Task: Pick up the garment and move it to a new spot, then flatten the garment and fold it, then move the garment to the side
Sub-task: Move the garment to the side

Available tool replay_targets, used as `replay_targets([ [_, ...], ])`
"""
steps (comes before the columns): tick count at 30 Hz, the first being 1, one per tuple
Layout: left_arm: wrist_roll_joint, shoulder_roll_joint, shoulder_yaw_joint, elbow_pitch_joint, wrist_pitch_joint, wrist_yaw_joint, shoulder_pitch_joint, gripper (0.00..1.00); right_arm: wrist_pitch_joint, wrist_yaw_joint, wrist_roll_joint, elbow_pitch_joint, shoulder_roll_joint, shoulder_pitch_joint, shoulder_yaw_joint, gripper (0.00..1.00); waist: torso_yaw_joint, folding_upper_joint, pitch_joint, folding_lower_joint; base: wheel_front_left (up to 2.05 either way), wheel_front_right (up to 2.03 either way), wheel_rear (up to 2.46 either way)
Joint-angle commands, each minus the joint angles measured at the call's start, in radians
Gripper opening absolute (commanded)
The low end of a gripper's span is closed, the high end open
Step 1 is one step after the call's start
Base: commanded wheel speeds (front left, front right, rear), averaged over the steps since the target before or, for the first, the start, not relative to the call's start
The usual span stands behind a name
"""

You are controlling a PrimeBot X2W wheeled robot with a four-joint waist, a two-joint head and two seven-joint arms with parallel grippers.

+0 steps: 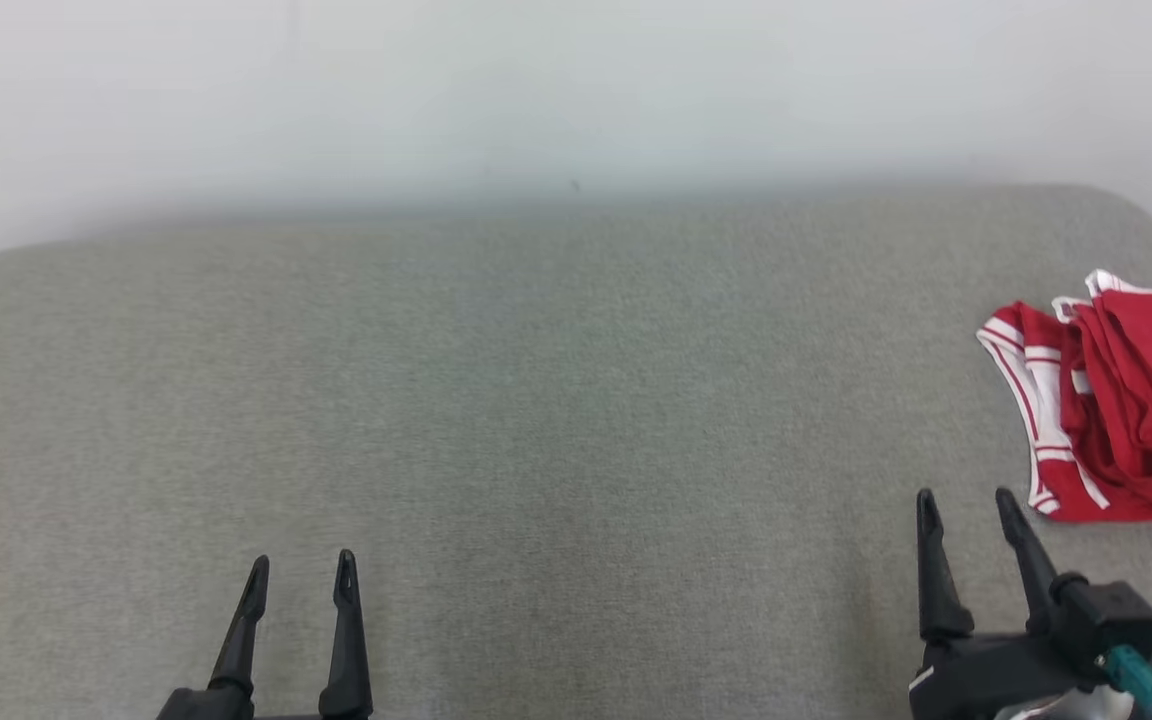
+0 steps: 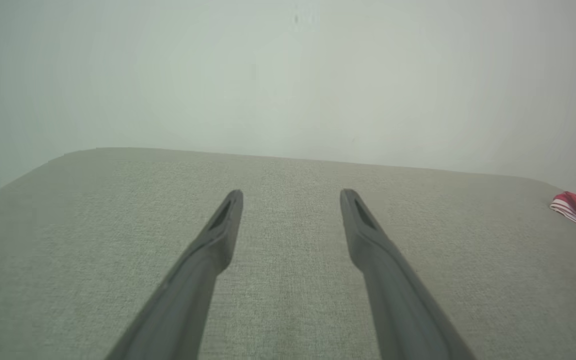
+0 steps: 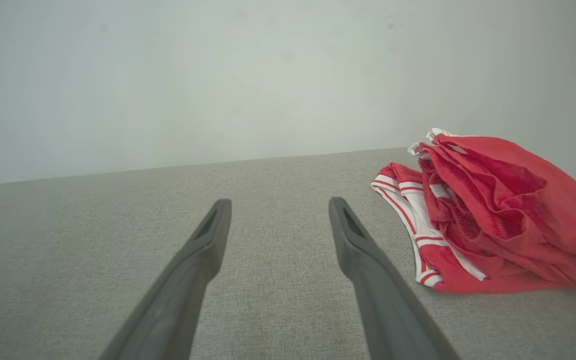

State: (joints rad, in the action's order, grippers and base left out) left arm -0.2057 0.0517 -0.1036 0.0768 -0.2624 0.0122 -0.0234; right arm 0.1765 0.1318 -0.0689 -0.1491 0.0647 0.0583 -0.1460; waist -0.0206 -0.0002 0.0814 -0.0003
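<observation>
Our crumpled red garment with white striped trim [image 1: 1116, 400] lies at the grey fabric surface's [image 1: 536, 400] far right, so our right gripper [image 1: 966, 505], fingers apart, sits nearest; left gripper [image 1: 301, 565] likewise spread, empty.

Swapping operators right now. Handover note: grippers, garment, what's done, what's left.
Left gripper: open, holding nothing, low over the grey fabric surface.
Right gripper: open, holding nothing, its tips just short of the garment, not touching it.
Garment: red with white striped trim, bunched in a heap at the surface's right edge, partly cut off by the head view.
Done: nothing by the look of it; the garment is not flattened or folded.
Left: pick it up, move it to a new spot, flatten, fold, move it aside.
</observation>
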Motion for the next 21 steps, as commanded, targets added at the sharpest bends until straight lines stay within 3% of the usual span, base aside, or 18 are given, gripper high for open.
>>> replay_targets([
  [1, 0.019, -0.001, 0.004, -0.002, -0.003, -0.005, -0.02, 1.0, 0.02, -0.003, -0.004, -0.011, -0.01, -0.027, -0.001, 1.0, 0.045, 0.0002, -0.056, 0.0003, 0.0, 0.0, 0.0],
  [14, -0.025, -0.002, 0.069, 0.006, -0.003, -0.003, -0.091, 1.0, 0.071, -0.003, -0.062, -0.071, -0.016, -0.064, 0.086, 1.0, 0.009, 0.0002, -0.107, 0.0003, 0.0, 0.0, 0.0],
  [21, -0.034, -0.002, 0.096, 0.031, -0.003, -0.006, -0.101, 1.0, 0.079, -0.003, -0.077, -0.079, -0.016, -0.081, 0.068, 1.0, -0.008, 0.0002, -0.118, 0.0003, 0.0, 0.0, 0.0],
])
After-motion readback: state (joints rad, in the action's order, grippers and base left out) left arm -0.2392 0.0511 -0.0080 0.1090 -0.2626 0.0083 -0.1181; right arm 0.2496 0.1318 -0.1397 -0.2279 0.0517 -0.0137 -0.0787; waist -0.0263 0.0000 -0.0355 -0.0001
